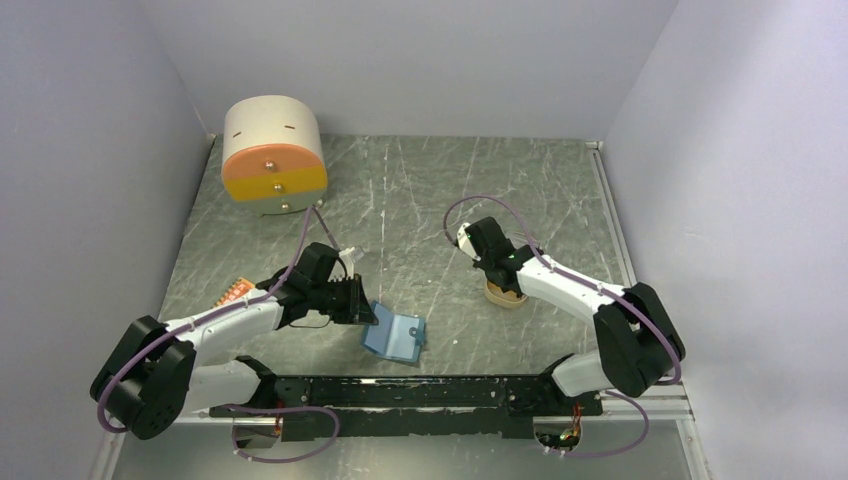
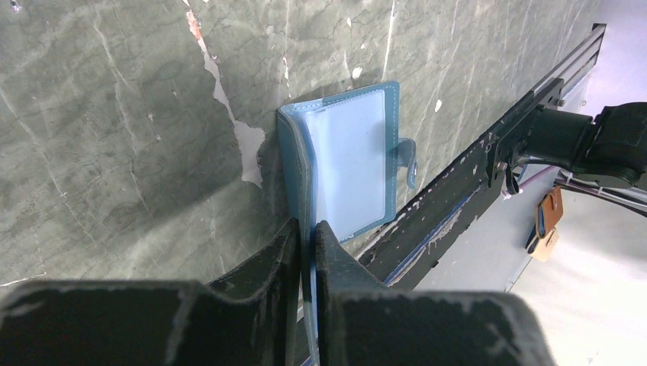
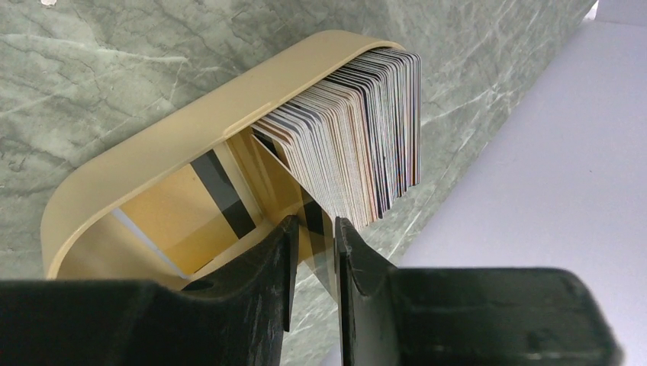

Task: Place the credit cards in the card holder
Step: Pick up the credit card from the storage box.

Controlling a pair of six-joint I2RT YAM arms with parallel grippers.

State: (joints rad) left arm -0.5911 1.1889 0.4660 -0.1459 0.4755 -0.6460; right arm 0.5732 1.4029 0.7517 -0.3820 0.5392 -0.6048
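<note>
1. The blue card holder (image 1: 398, 336) is seen open on the green marbled table (image 1: 420, 190), near the front edge and between the two arms.
2. One of its flaps is pinched edge-on by the left hand (image 2: 307, 236), whose fingers are clenched on the blue material. The other flap, with a clear window and a snap tab (image 2: 407, 156), is laid flat on the table.
3. The credit cards (image 3: 358, 130) are stacked on edge in an oval tan tray (image 3: 152, 152), set on the right side of the table, well apart from the card holder.
4. The right hand (image 3: 314, 232) is positioned at the tray. Its fingers are close together, with a single leaning card, dark-striped, between them. That card is not yet gripped.
5. An orange card (image 1: 235, 292) is partly seen on the table beside the left arm.
6. A rounded drawer unit (image 1: 272, 150) with orange and yellow fronts is placed at the far left corner.
</note>
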